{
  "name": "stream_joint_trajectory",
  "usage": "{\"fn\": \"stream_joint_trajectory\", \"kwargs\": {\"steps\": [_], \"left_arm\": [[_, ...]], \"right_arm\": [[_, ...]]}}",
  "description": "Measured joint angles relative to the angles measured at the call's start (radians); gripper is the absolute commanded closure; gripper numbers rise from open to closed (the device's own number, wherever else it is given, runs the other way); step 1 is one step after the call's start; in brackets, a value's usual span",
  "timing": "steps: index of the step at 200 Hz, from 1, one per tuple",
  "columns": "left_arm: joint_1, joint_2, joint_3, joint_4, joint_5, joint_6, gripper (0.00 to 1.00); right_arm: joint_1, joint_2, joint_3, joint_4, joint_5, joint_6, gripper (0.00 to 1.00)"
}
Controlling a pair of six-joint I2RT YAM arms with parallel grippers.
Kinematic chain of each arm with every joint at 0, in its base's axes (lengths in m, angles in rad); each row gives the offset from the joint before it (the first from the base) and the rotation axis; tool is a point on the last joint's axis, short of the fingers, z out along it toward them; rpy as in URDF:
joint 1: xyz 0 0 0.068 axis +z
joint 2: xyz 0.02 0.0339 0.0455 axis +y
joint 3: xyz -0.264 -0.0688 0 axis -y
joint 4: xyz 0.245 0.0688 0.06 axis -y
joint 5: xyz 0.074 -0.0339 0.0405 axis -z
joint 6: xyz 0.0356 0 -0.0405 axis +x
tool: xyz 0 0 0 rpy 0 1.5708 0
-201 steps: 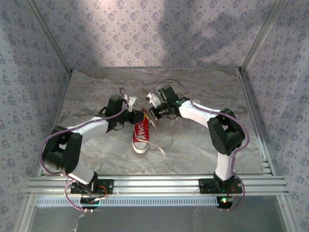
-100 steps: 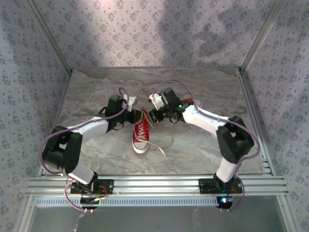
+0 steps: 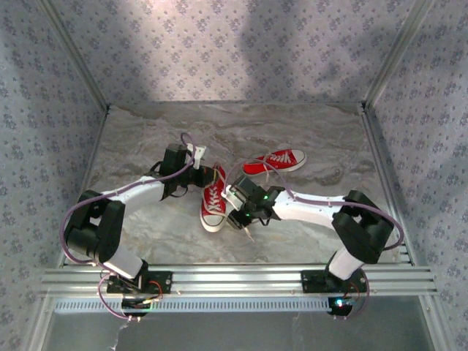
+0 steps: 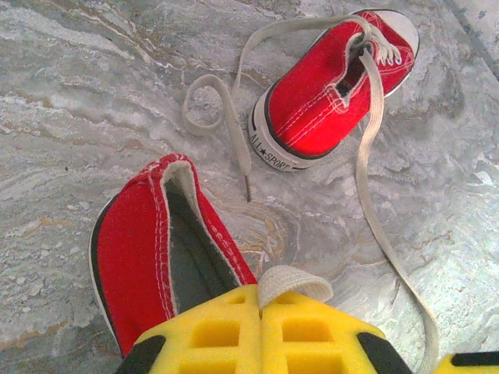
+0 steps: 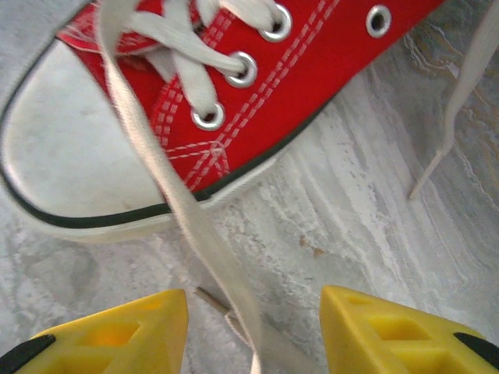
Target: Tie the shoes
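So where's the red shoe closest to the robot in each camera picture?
Top camera: the shoe lies in the middle of the picture, toe pointing down toward the bottom edge.
Left wrist camera: its open heel end is at the lower left.
Right wrist camera: its white toe and laced front are at the upper left.
Shared landmark: the grey marbled table under it.

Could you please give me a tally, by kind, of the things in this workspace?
Red sneakers: 2, the near sneaker and the far sneaker
Robot arms: 2, the left arm and the right arm
Total: 4
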Motion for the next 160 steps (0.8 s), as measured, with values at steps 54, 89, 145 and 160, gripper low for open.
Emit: {"fn": "stream_joint_trajectory", "kwargs": {"steps": [54,89,145,160], "left_arm": [[0.000,0.000,0.000,0.000,0.000,0.000,1.00],[0.000,0.000,0.000,0.000,0.002,0.000,1.00],[0.000,-0.025,-0.013,0.008,0.024,0.001,1.00],[0.000,-0.039,-0.022,0.016,0.030,0.001,1.00]], "right_arm": [[0.000,0.084,0.001,0.006,0.011,-0.006,0.69],[-0.001,0.067,-0.003,0.015,0.031,-0.011,1.00],[-0.061,-0.099,0.033,-0.027,0.097,0.032,1.00],[-0.094,-0.084,0.086,-0.058,0.109,0.045,1.00]]}}
